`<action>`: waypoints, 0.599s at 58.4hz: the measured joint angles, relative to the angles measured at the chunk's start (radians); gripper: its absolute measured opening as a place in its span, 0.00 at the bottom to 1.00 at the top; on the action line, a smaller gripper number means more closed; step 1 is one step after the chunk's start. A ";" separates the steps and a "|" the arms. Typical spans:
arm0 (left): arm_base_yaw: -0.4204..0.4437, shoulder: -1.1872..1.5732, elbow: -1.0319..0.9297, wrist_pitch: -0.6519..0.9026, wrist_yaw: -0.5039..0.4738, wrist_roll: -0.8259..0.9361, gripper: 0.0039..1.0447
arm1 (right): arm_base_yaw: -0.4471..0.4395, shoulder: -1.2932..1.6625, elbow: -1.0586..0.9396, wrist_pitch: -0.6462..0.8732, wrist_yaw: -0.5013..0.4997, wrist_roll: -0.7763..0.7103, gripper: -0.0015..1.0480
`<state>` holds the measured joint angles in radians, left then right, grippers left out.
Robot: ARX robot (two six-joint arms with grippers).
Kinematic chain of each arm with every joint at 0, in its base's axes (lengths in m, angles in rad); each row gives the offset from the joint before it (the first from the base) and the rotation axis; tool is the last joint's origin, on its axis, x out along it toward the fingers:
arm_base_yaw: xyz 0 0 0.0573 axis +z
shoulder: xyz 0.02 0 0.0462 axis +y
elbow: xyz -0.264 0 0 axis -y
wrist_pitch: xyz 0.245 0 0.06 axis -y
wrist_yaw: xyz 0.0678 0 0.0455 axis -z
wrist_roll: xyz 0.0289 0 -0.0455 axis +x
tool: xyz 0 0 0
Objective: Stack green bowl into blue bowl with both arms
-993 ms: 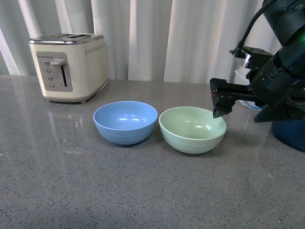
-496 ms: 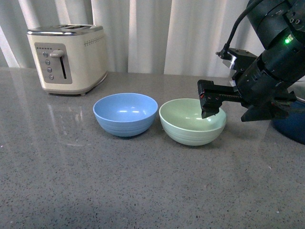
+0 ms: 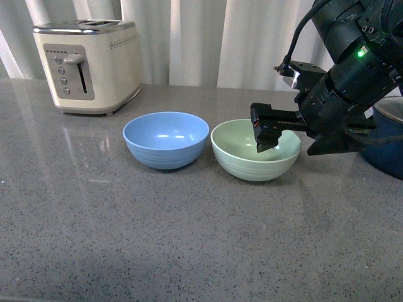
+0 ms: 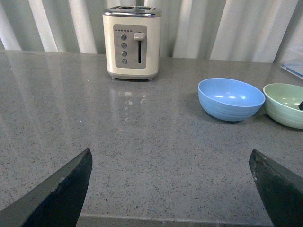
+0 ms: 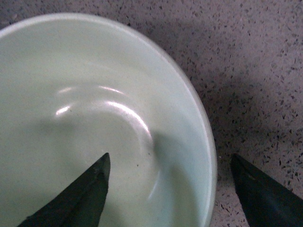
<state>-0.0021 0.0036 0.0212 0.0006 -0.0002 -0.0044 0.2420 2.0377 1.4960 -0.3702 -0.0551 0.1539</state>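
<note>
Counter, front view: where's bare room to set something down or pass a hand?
Free: the whole front strip of the counter, nearer than both bowls, and the stretch between toaster and blue bowl. Crowded: right side, where the right gripper straddles the green bowl rim beside the dark pot.

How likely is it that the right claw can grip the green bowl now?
Probably yes. The right claw is open over the green bowl: in the wrist view one finger is above the inside, the other above the table outside the rim. Nothing lies between.
</note>
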 joint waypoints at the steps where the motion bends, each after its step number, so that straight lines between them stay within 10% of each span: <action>1: 0.000 0.000 0.000 0.000 0.000 0.000 0.94 | 0.000 0.000 0.000 0.007 0.004 0.000 0.63; 25: 0.000 0.000 0.000 0.000 0.000 0.000 0.94 | 0.000 -0.044 -0.072 0.060 -0.006 -0.014 0.02; 35: 0.000 0.000 0.000 0.000 0.000 0.000 0.94 | -0.001 -0.061 -0.073 0.065 -0.006 -0.021 0.01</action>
<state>-0.0021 0.0036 0.0212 0.0006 -0.0002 -0.0044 0.2409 1.9762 1.4231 -0.3054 -0.0616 0.1329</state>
